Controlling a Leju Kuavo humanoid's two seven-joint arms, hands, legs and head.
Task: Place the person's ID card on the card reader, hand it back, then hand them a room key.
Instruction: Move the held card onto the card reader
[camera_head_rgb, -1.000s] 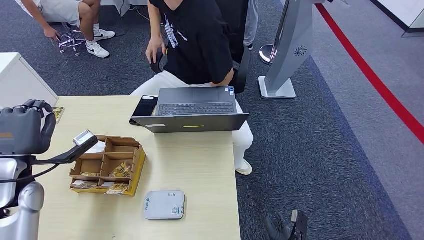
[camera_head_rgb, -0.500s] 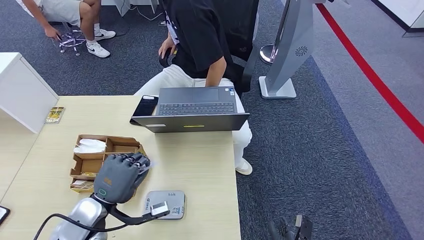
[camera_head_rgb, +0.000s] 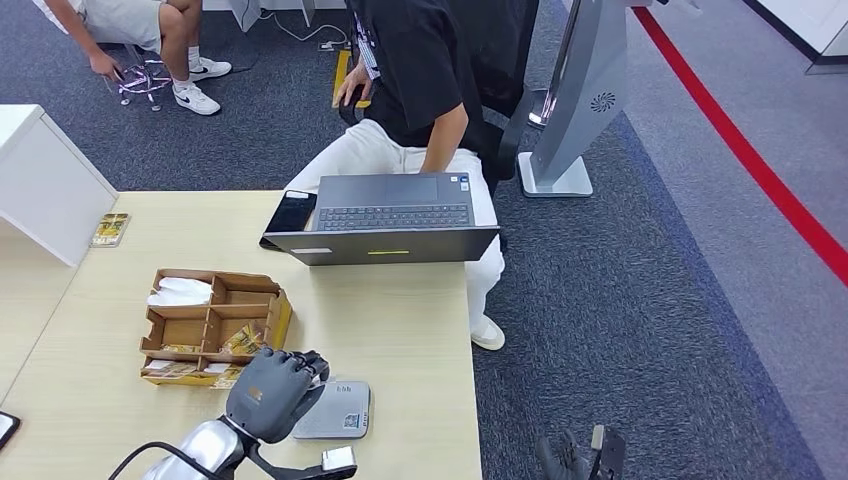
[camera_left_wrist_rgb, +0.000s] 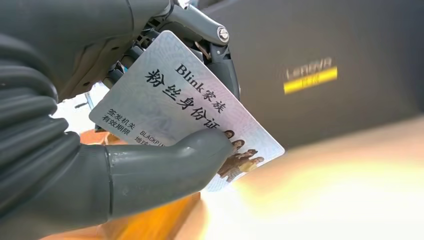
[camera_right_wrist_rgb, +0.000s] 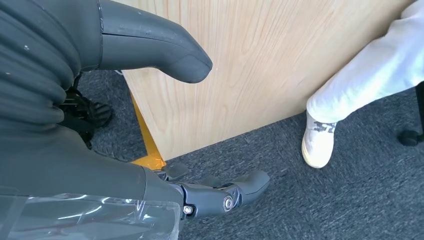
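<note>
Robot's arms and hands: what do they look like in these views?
The left arm is silver, with a black cable looping beside it. The left hand has a dark grey back bearing a small orange mark. Up close, the right hand shows a grey ribbed cover, a thick smooth grey thumb and darker fingers with metal pins.

We read the most on the ID card (camera_left_wrist_rgb: 185, 115) pinched in our left hand (camera_left_wrist_rgb: 75, 150): "Blink" in Latin letters followed by Chinese characters, a larger line of Chinese characters beneath it, and near the thumb smaller lines including "BLACKPI", cut off by the thumb. Beyond the fingers (camera_left_wrist_rgb: 220, 55), the dark laptop (camera_left_wrist_rgb: 320, 65) back carries a blurred word that looks like "Lenovo" above a yellow strip. On the card reader (camera_head_rgb: 335, 410) under that hand, the markings are too small to read.
</note>
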